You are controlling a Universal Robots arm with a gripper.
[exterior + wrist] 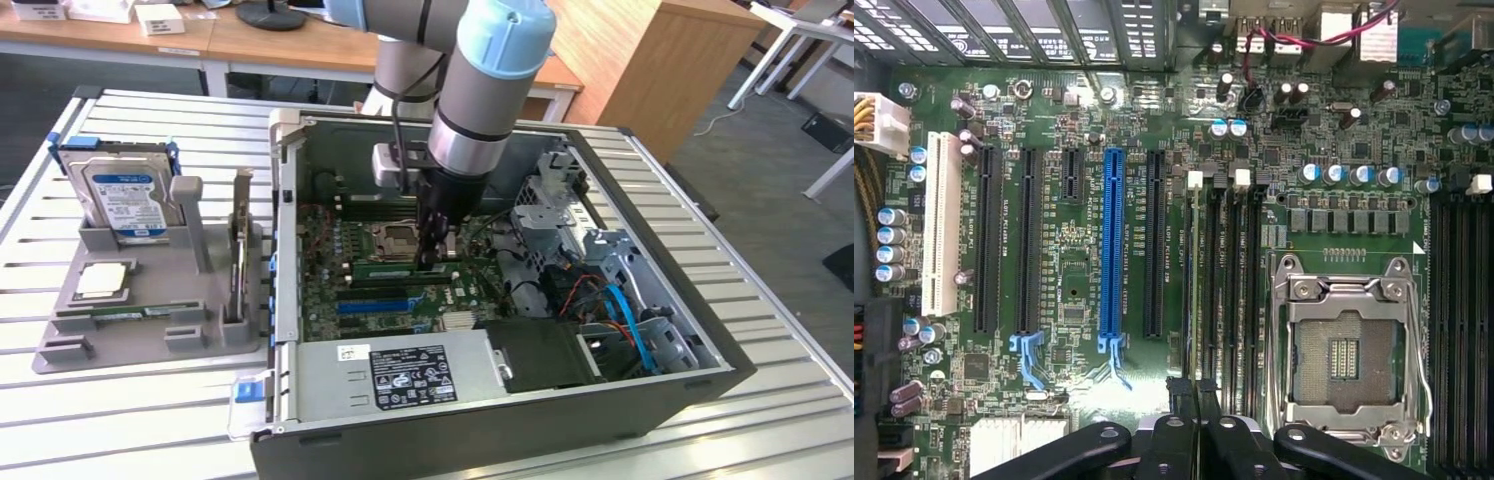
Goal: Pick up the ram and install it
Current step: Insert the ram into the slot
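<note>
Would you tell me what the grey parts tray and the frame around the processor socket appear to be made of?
The grey parts tray looks like matte plastic: uniform dull grey, thick blocky walls. The socket frame looks like bare metal, probably steel: thin, silvery, with bright glints.

The black gripper [433, 262] hangs at the green motherboard [327, 300] in the open dark case [534, 430]; a thin green ram [123, 313] lies in the grey tray [80, 352].
</note>
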